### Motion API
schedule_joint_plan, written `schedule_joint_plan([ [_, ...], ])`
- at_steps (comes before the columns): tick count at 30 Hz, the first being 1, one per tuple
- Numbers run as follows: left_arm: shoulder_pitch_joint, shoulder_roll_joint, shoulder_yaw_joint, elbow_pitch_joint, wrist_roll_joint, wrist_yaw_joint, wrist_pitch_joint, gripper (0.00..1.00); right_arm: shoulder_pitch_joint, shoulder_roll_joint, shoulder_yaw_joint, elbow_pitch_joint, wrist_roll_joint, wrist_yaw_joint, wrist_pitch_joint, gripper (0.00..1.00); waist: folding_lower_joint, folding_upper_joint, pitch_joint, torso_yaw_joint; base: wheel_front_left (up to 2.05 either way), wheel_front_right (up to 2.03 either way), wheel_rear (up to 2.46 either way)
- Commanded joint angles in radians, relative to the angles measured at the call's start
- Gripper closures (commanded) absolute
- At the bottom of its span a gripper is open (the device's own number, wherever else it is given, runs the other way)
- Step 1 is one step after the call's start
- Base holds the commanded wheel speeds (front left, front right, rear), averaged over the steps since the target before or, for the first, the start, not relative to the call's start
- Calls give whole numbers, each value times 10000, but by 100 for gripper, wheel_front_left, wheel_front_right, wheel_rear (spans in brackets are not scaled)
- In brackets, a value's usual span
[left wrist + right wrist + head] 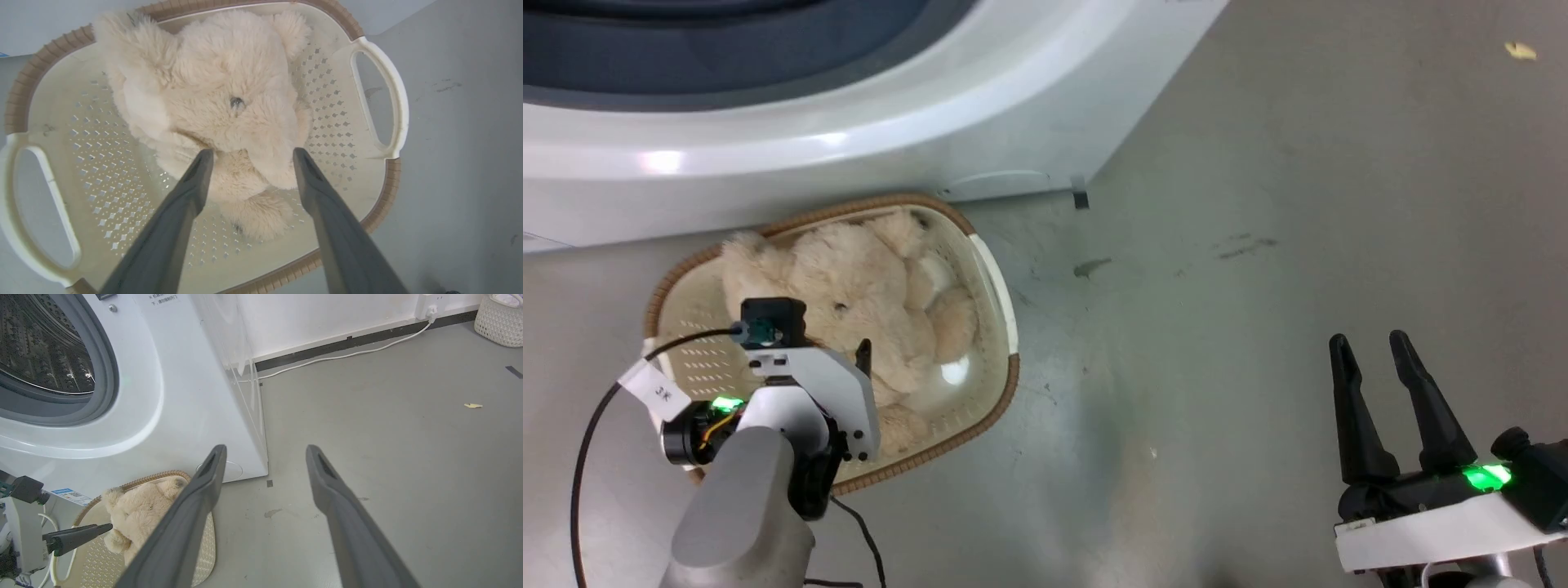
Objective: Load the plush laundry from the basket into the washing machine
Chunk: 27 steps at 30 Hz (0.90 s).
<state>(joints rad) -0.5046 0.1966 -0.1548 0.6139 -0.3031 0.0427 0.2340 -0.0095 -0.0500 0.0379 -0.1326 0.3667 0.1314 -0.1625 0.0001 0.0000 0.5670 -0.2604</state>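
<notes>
The plush laundry [858, 286], a shaggy cream stuffed animal, lies inside the oval cream basket [1001, 327] on the floor in front of the washing machine [849, 131]. My left gripper [249, 153] hangs open just above the plush [220, 98], its two fingertips spread to either side of a limb, touching nothing that I can make out. In the head view its fingers [864, 353] point down into the basket. My right gripper [1372, 343] is open and empty over bare floor at the lower right. The right wrist view shows the steel drum [41, 347] through the grey-ringed port.
The washer's front corner [261, 465] stands close behind the basket rim [335, 16]. Grey floor spreads to the right, with a white cable [347, 355] along the wall, a woven white basket [498, 322] in the far corner and a small yellow scrap [472, 405].
</notes>
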Motion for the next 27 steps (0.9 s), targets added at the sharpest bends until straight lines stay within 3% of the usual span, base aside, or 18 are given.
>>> schedule_joint_plan([
  [1,-269,80,-80,192,-116,74,111,0,-157,-2,26,-95,167,-4,-122,0,-1,0,229,-162,0,0,0],
  [13,-982,343,-453,887,-534,336,621,0,-21,-2,-3,-350,783,-5,-378,0,-1,0,1201,-587,0,0,0],
  [22,-1770,498,-438,1350,-912,969,338,0,104,-2,82,-568,1248,-6,-570,0,-1,0,1976,-857,1,1,1],
  [27,-2186,584,-429,1654,-1221,1077,254,0,207,-2,104,-773,1388,-6,-676,0,-1,0,2446,-910,9,9,9],
])
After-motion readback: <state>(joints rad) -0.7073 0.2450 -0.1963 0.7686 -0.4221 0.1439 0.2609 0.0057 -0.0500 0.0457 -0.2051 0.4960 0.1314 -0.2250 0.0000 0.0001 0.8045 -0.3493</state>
